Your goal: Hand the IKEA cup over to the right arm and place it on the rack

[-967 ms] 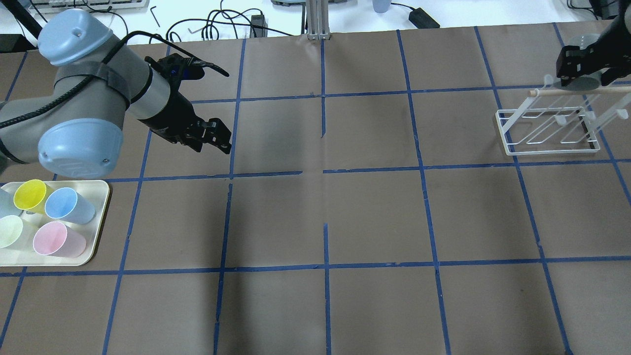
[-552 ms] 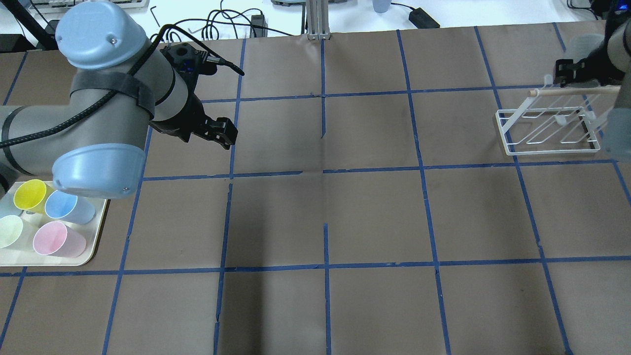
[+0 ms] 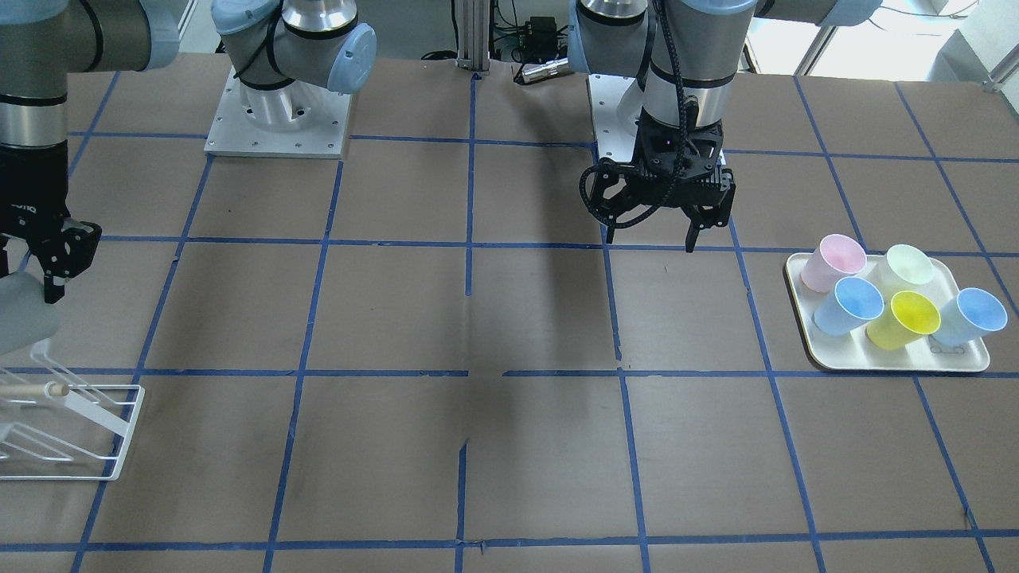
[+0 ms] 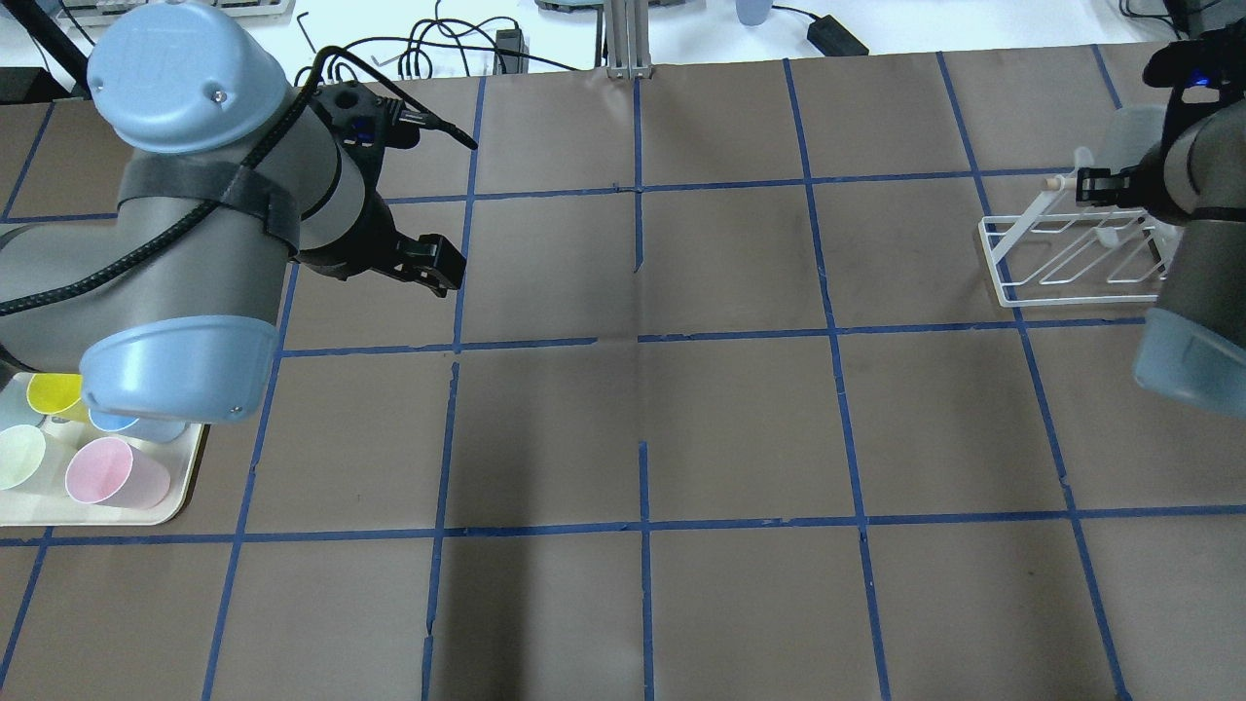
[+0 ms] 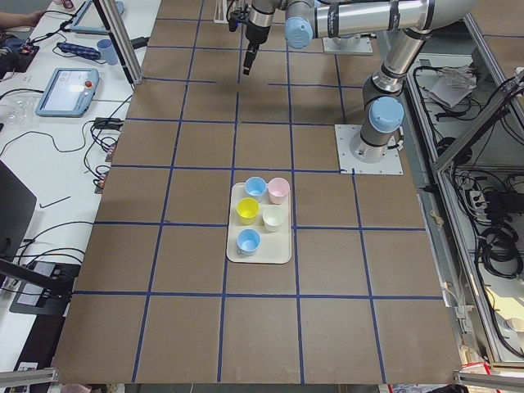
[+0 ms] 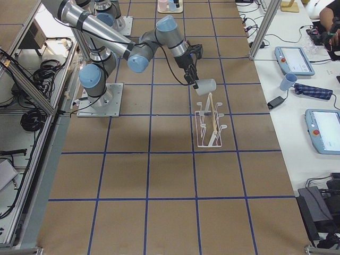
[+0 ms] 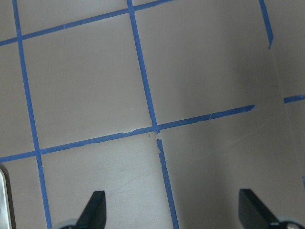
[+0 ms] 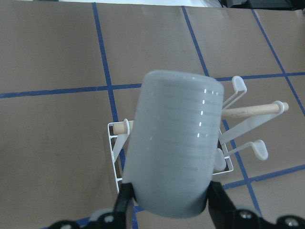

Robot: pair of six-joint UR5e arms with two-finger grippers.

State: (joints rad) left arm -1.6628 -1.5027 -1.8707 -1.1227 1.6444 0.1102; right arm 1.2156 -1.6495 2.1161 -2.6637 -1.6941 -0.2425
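My right gripper is shut on the pale grey IKEA cup, a finger on each side of its lower part. It holds the cup tilted just above the white wire rack with the wooden rod. The front-facing view shows this gripper, the cup and the rack at the left edge. In the overhead view the right arm covers part of the rack. My left gripper is open and empty, hanging above bare table; it also shows in the front-facing view.
A cream tray with several coloured cups sits on the robot's left side of the table, partly under the left arm in the overhead view. Blue tape lines grid the brown table.
The right arm has swung in over the rack with the cup and now hides its right part. The left arm has turned at the wrist; its gripper stays open over the same square.
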